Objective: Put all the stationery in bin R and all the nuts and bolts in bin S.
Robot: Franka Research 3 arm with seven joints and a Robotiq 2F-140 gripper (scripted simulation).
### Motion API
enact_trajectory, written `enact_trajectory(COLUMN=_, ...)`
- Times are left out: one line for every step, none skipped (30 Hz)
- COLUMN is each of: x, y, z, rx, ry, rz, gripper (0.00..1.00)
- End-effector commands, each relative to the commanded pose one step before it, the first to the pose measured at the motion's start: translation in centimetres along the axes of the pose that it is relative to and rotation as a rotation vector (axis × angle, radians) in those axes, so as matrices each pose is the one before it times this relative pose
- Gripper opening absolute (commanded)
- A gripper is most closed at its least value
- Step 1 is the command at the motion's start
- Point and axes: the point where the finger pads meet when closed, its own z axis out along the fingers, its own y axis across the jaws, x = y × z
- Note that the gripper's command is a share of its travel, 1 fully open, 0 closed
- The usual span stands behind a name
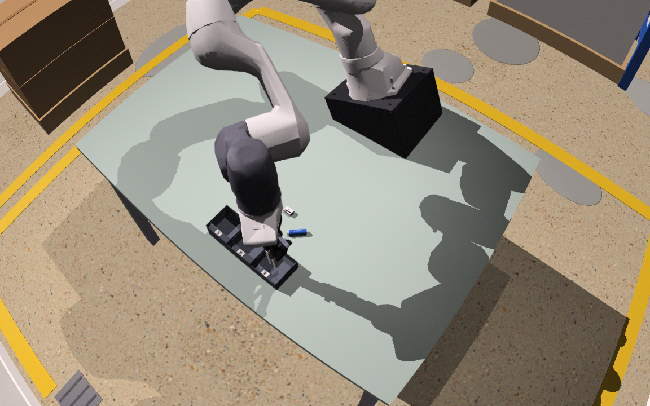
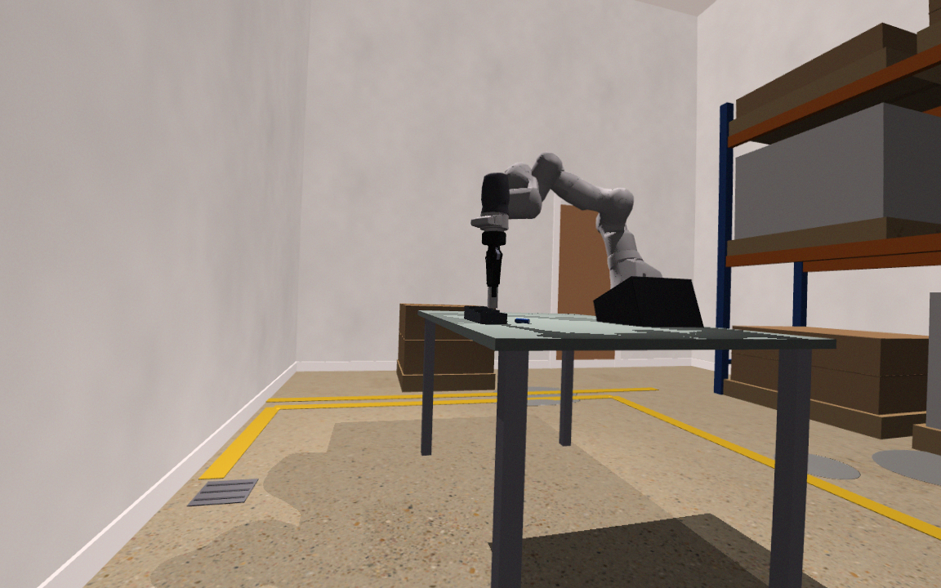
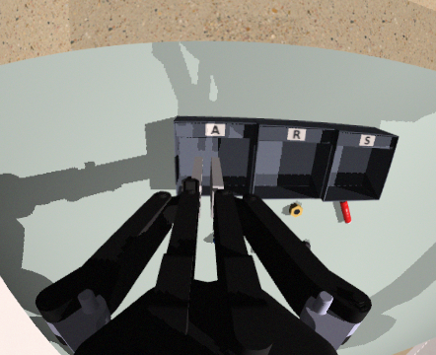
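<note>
A dark row of three bins (image 1: 214,222) (image 2: 479,314) stands near the table's front edge, marked A (image 3: 234,165), R (image 3: 287,165) and S (image 3: 359,168). My gripper (image 1: 271,262) (image 2: 492,300) (image 3: 206,170) is slightly open, fingers pointing down, over the inside of the bin marked A; I see nothing between the fingertips. A small yellow and black nut (image 3: 296,209) and a red stick-like thing (image 3: 346,212) lie on the table just outside the bins marked R and S. A blue cylinder (image 1: 298,232) (image 2: 522,320) and a small white block (image 1: 289,212) lie behind the bins.
The robot's black base block (image 1: 385,113) (image 2: 645,300) stands at the table's far side. The table edge (image 3: 80,66) runs close in front of the bins. The arm hides the nut and the red thing in the top view.
</note>
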Motion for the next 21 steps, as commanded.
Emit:
enact_trajectory(x=0.359, y=-0.271, z=0.498, rx=0.00449, ry=0.01084, rz=0.01384, gripper=0.05)
enact_trajectory(x=0.0, y=0.0, z=0.267, rx=0.0, ry=0.0, rz=0.0, gripper=0.05)
enact_trajectory(x=0.0, y=0.0, z=0.267, rx=0.0, ry=0.0, rz=0.0, gripper=0.05)
enact_trajectory(x=0.0, y=0.0, z=0.267, rx=0.0, ry=0.0, rz=0.0, gripper=0.05)
enact_trajectory(x=0.0, y=0.0, z=0.267, rx=0.0, ry=0.0, rz=0.0, gripper=0.05)
enact_trajectory(x=0.0, y=0.0, z=0.267, rx=0.0, ry=0.0, rz=0.0, gripper=0.05)
enact_trajectory(x=0.0, y=0.0, z=0.267, rx=0.0, ry=0.0, rz=0.0, gripper=0.05)
enact_trajectory(x=0.0, y=0.0, z=0.267, rx=0.0, ry=0.0, rz=0.0, gripper=0.05)
enact_trajectory(x=0.0, y=0.0, z=0.267, rx=0.0, ry=0.0, rz=0.0, gripper=0.05)
enact_trajectory(x=0.0, y=0.0, z=0.267, rx=0.0, ry=0.0, rz=0.0, gripper=0.05)
enact_trajectory(x=0.0, y=0.0, z=0.073, rx=0.0, ry=0.0, rz=0.0, gripper=0.05)
enact_trajectory(x=0.0, y=0.0, z=0.0, rx=0.0, ry=0.0, rz=0.0, gripper=0.05)
enact_trajectory(x=0.0, y=0.0, z=0.0, rx=0.0, ry=0.0, rz=0.0, gripper=0.05)
enact_trajectory(x=0.0, y=0.0, z=0.0, rx=0.0, ry=0.0, rz=0.0, gripper=0.05)
enact_trajectory(x=0.0, y=0.0, z=0.0, rx=0.0, ry=0.0, rz=0.0, gripper=0.05)
enact_trajectory(x=0.0, y=0.0, z=0.0, rx=0.0, ry=0.0, rz=0.0, gripper=0.05)
enact_trajectory(x=0.0, y=0.0, z=0.0, rx=0.0, ry=0.0, rz=0.0, gripper=0.05)
enact_trajectory(x=0.0, y=0.0, z=0.0, rx=0.0, ry=0.0, rz=0.0, gripper=0.05)
enact_trajectory(x=0.0, y=0.0, z=0.0, rx=0.0, ry=0.0, rz=0.0, gripper=0.05)
enact_trajectory(x=0.0, y=0.0, z=0.0, rx=0.0, ry=0.0, rz=0.0, gripper=0.05)
enact_trajectory(x=0.0, y=0.0, z=0.0, rx=0.0, ry=0.0, rz=0.0, gripper=0.05)
